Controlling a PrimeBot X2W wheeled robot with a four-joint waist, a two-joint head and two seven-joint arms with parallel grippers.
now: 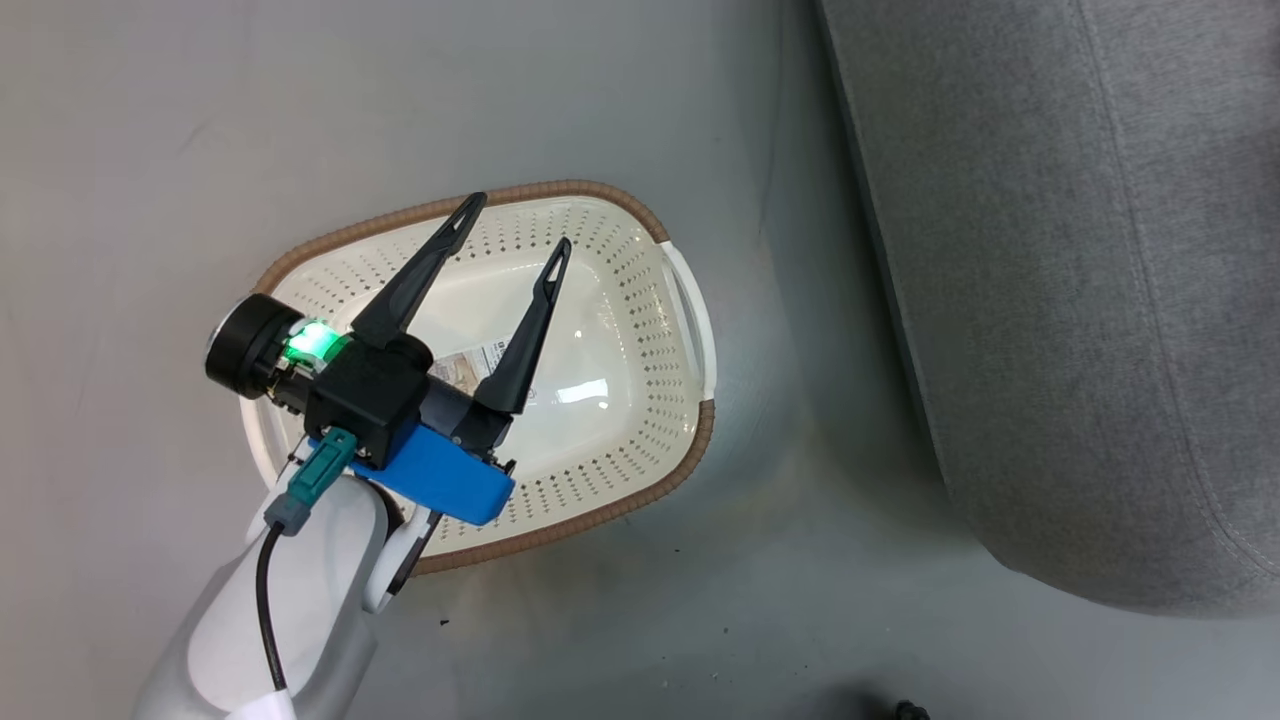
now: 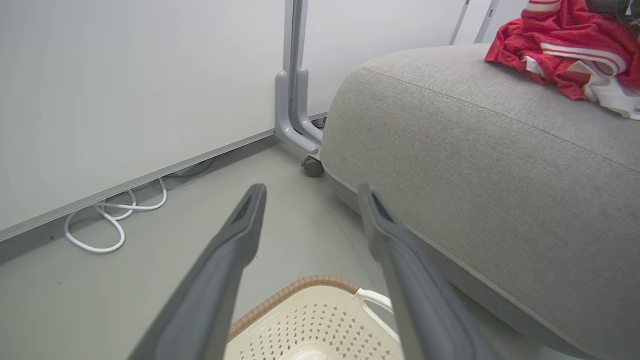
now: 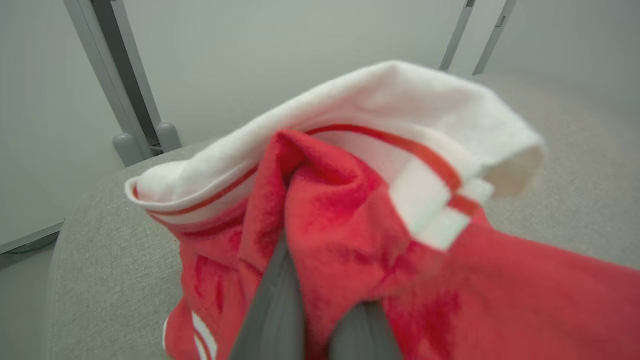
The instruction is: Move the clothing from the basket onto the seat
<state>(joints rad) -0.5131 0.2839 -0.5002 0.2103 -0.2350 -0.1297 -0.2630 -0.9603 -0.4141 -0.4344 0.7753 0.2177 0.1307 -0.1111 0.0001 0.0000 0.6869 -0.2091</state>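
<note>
My left pincer (image 1: 518,222) hangs spread wide over the basket (image 1: 640,330), its bottom bare; my right pincer (image 3: 322,305) is clamped on the clothing (image 3: 350,225), over the seat (image 3: 100,260). Release looks like all that remains. Folds hide whether both garments are in the heap.

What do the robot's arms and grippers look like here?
Left gripper: two long, dark, tapering fingers with slotted tips on a black block, with a blue plate, a green light and a teal plug feeding a black cable along the pale forearm. Right gripper: matte dark-grey fingers.
</note>
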